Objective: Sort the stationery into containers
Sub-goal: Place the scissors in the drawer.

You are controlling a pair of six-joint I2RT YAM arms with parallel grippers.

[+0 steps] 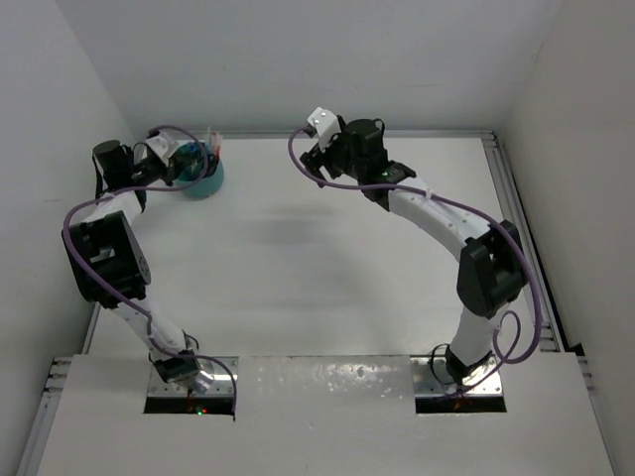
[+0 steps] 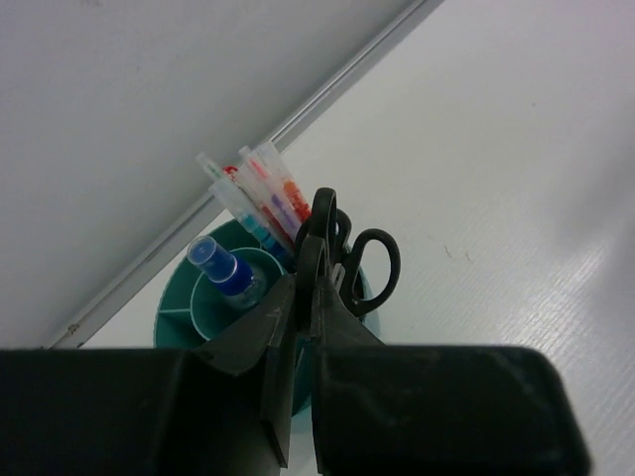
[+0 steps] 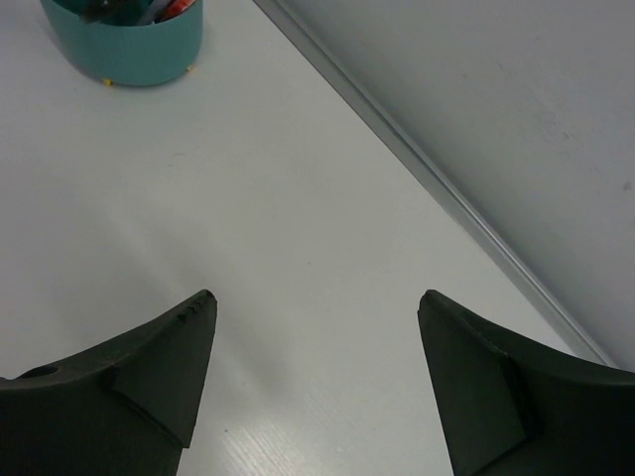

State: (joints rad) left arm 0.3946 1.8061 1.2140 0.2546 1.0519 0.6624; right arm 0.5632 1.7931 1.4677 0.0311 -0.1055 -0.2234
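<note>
The round teal tub (image 1: 206, 180) stands at the far left of the table. In the left wrist view the tub (image 2: 171, 322) holds several pens (image 2: 263, 193), a blue-capped bottle (image 2: 220, 268) and black-handled scissors (image 2: 394, 266), all standing upright. My left gripper (image 2: 306, 283) is over the tub with its jaws pressed together on one handle of the scissors. My right gripper (image 3: 316, 297) is open and empty above bare table, right of the tub (image 3: 129, 45). The eraser and the tape roll are not in view.
The white back wall and a metal rail (image 2: 298, 114) run just behind the tub. The left side wall is close to the left arm (image 1: 104, 248). The right arm (image 1: 446, 223) reaches across to the far middle of the table.
</note>
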